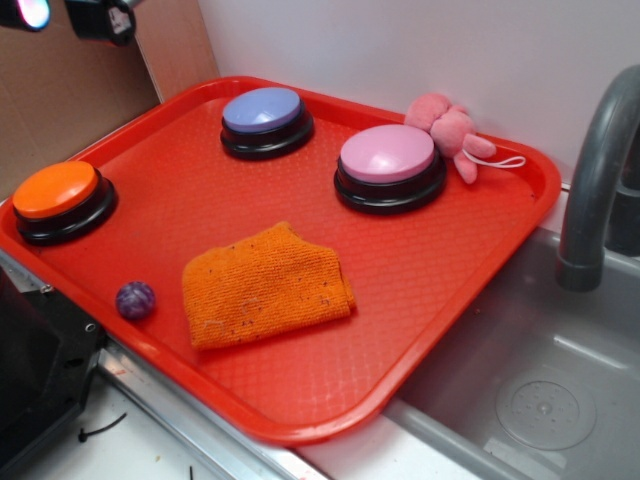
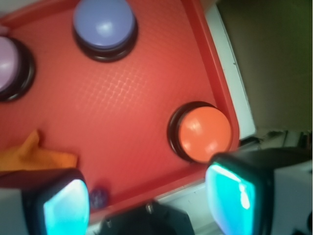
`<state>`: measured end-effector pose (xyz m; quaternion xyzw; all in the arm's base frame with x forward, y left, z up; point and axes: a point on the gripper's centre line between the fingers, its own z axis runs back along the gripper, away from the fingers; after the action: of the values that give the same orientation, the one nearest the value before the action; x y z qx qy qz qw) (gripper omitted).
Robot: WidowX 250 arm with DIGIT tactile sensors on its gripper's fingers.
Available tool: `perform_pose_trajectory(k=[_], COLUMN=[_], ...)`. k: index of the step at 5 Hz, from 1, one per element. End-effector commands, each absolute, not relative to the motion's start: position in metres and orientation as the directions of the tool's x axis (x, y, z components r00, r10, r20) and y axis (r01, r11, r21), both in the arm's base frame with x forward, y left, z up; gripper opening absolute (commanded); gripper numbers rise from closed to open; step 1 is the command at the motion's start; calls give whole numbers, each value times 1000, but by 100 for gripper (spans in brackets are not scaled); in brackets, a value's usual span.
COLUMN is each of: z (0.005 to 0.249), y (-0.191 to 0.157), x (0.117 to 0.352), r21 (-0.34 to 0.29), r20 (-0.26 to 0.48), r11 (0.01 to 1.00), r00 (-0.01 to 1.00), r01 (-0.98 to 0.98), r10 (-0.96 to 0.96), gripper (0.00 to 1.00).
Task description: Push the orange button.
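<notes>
The orange button (image 1: 55,190), a round orange dome on a black base, sits in the near left corner of the red tray (image 1: 420,290). In the wrist view the orange button (image 2: 204,133) lies by the tray's right rim (image 2: 222,93), just above my right finger pad (image 2: 234,196). My gripper (image 1: 65,15) hangs high above the tray's left corner, mostly cut off by the top edge of the frame. In the wrist view the gripper (image 2: 149,203) is open and empty, its jaws wide apart.
Also on the tray are a blue-purple button (image 1: 265,110), a pink button (image 1: 388,153), an orange knitted cloth (image 1: 265,285), a small purple ball (image 1: 135,299) and a pink plush toy (image 1: 450,130). A grey faucet (image 1: 600,170) and a sink (image 1: 540,400) are to the right. A cardboard wall (image 1: 70,90) stands at the left.
</notes>
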<state>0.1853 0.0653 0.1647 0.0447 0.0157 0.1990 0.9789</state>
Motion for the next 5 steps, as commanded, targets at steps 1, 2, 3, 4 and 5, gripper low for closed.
perform_pose_trajectory(k=[1,2,3,4,5], z=[127,108,91,77,56], y=[121,136,154,158,152], x=[158,142,137,142,143], r21=[192,198,196,179,184], r20=[57,61,44,29,3], r11=[731,729,744,767,777], r00=[751,751,764,782,791], r01=[-654,-655,-639,-616,-602], r10=[657,658,644,622,612], gripper=[100,100,100,100,100])
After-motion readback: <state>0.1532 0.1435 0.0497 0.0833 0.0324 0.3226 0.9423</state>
